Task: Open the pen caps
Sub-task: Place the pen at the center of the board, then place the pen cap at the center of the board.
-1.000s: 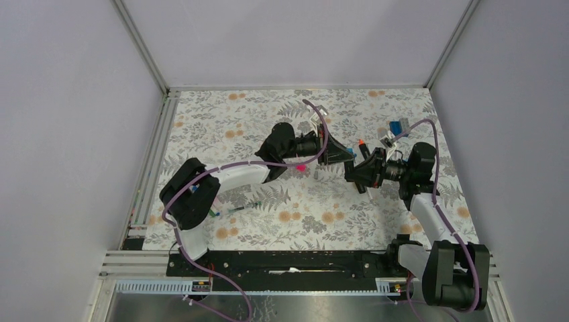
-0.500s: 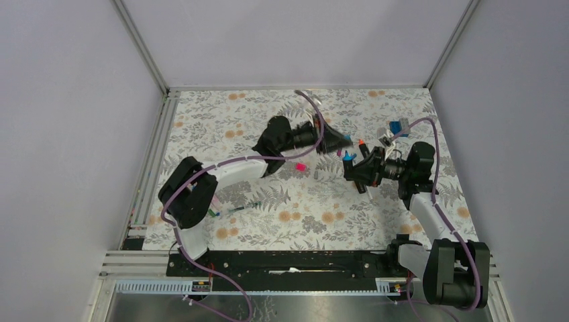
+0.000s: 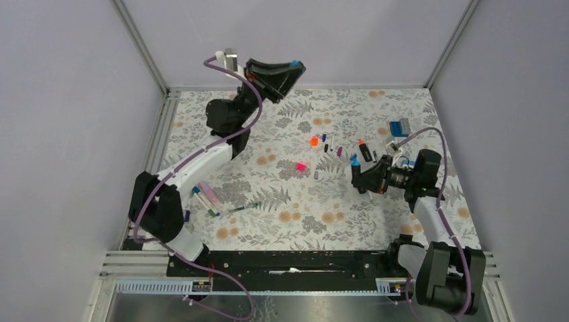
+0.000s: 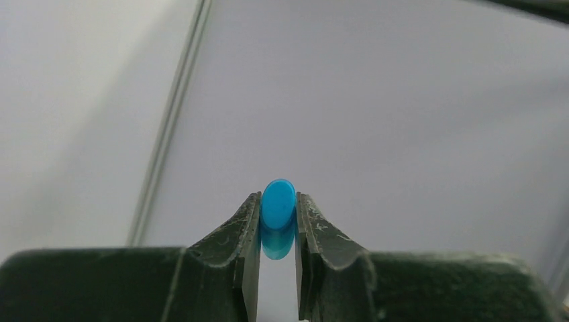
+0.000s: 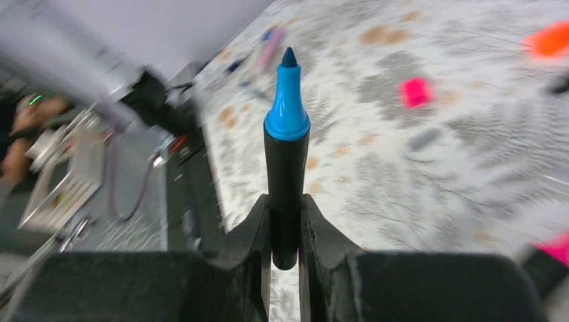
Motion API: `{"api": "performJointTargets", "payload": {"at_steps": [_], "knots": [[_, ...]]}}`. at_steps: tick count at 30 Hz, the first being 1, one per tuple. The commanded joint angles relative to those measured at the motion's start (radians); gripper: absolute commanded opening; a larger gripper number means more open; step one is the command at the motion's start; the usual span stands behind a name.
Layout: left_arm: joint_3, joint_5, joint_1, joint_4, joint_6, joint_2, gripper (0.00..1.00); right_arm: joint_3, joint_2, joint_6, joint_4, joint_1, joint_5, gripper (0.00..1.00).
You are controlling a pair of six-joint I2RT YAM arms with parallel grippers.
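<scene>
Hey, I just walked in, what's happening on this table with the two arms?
The arms are uncapping pens. The left gripper, up high near the back wall, pinches a blue cap. The right gripper, low over the table, holds a black highlighter with its blue tip bare. An orange cap and a pink cap lie loose on the table.

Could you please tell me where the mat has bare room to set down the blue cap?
The near strip of the mat, between the thin pen and the right arm's base, is bare. So is the far strip behind the orange cap. It is crowded from that cap to the right gripper.
</scene>
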Motion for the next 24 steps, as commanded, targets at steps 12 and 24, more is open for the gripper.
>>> {"api": "performJointTargets", "payload": {"at_steps": [12,24], "knots": [[-0.324,-0.282,-0.236,-0.876,0.214,-0.062,0.00,0.280,0.181,-0.535,-0.625,-0.119,0.810,0.08],[-0.061,-0.374,-0.345,-1.105,0.225,0.302,0.01,0.367,0.373,-0.623,-0.749,-0.125,0.867,0.12]]}}
